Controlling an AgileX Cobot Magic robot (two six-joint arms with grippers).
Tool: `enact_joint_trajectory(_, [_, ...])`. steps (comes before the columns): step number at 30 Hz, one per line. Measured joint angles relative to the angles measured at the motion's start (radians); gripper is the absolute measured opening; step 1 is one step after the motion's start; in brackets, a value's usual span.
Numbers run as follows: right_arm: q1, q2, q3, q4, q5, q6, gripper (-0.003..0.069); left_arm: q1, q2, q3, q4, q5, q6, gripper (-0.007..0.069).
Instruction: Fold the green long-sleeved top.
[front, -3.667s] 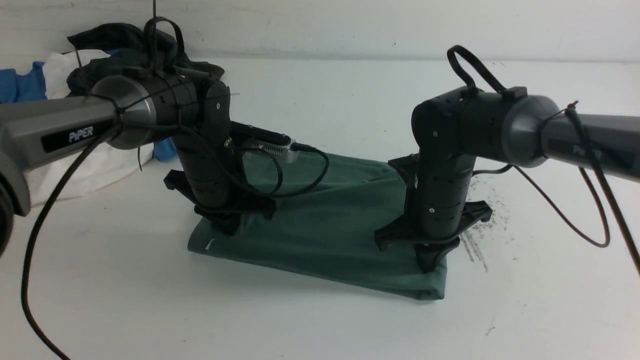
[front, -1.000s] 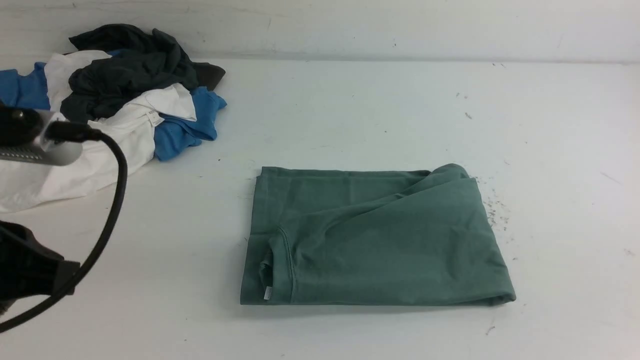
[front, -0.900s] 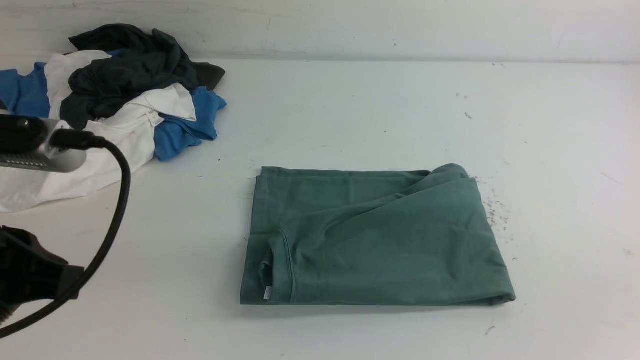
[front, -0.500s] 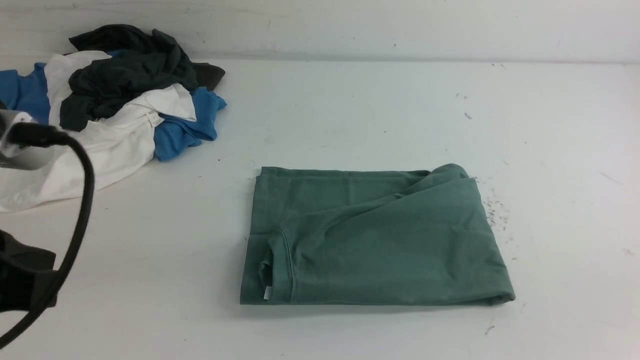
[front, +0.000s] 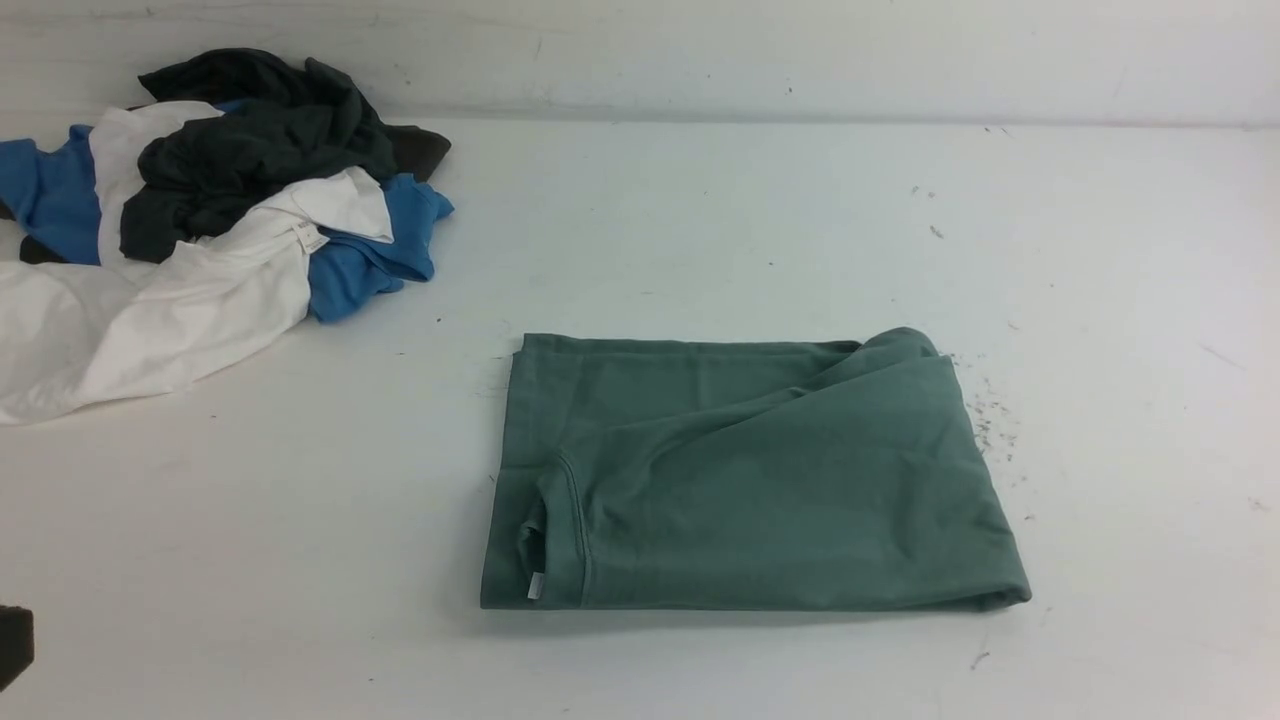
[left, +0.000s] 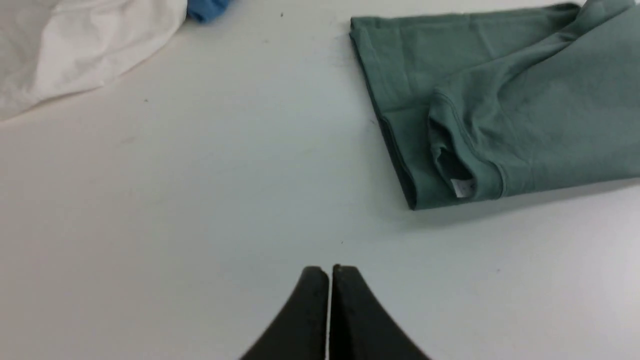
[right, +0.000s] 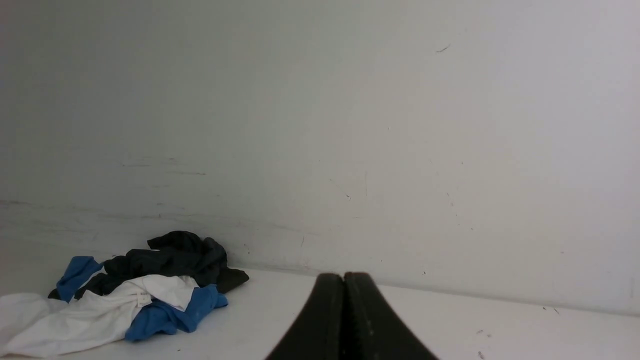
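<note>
Lying folded on table, green long-sleeved top; left gripper, right gripper both closed, empty

Table: folded long-sleeved top lies flat at centre, slightly right, toward the near edge; its collar and neck label sit at the near-left corner. Heap of other garments lies far left, well apart from the top, close to the wall behind the table.
</note>
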Motion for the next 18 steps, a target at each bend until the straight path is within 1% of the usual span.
enact_joint_trajectory(3, [0.000,0.000,0.000,-0.001,0.001,0.000,-0.0015,0.000,-0.032,0.002,-0.032,-0.029,0.000,-0.0004])
enact_joint_trajectory(8, [0.000,0.000,0.002,-0.001,0.001,0.000,-0.0015,0.000,-0.037,0.004,-0.065,-0.031,0.000,-0.0004])
enact_joint_trajectory(18, [0.000,0.000,0.002,-0.002,0.001,0.000,-0.0015,0.000,-0.037,0.007,-0.071,-0.031,0.001,-0.0004])
